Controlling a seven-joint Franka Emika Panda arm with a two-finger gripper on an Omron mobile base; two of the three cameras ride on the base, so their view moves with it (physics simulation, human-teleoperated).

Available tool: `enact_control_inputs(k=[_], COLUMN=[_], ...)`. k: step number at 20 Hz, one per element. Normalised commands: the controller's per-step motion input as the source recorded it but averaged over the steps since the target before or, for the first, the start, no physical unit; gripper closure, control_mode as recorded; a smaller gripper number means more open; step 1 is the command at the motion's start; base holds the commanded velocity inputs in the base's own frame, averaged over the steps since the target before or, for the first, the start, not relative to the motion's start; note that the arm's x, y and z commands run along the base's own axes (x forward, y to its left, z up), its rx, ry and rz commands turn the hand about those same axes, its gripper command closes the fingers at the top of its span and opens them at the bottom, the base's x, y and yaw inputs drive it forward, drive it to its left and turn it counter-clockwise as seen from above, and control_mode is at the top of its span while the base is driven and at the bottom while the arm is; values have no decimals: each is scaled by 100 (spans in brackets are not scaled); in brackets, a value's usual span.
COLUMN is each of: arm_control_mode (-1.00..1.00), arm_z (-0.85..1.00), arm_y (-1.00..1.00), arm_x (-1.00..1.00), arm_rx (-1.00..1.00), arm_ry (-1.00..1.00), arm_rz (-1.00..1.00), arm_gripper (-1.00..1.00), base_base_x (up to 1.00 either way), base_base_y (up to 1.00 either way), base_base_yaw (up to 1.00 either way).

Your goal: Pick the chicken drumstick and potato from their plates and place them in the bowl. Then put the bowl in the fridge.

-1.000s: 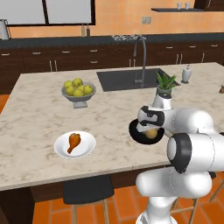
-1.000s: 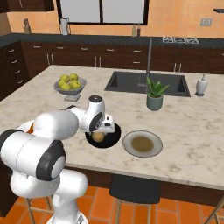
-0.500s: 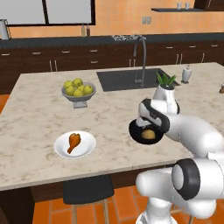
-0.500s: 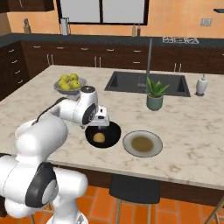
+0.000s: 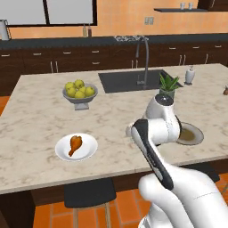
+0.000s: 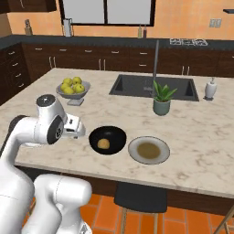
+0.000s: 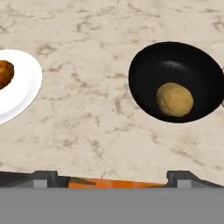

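Nearest, at the front edge of the marble island counter, the gripper hangs above the bare stone between the white plate and the black bowl; its two dark fingertips stand wide apart with nothing between them. In the right base view the hand sits just left of the bowl, above the counter.

The black bowl stands near the front edge with the potato lying inside it, a little off centre. In the hand view the potato rests on the bowl's floor, toward the side nearer the gripper. Just right of the bowl, not touching it, is the grey-beige plate with a brownish centre.

Well to the left, the white plate carries the chicken drumstick, its fat end toward the far side and its thin end toward the front edge.

Farther back on the counter, a grey footed fruit bowl holds yellow-green round fruits. A potted plant stands near the front rim of the dark sink, with the tall faucet rising behind it. A soap dispenser stands to the right of the sink.
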Motion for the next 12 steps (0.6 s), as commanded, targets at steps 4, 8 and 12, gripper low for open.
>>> enact_control_inputs(k=[4, 8, 12], arm_control_mode=[-100, -100, -100], arm_z=[19, 36, 51], arm_y=[100, 100, 99], arm_x=[-30, 8, 39], arm_rx=[1, 0, 1], arm_ry=[-6, -1, 1], arm_rz=[-47, -38, -15], arm_gripper=[-100, -100, -100], base_base_x=[0, 0, 0], base_base_y=[0, 0, 0], base_base_yaw=[0, 0, 0])
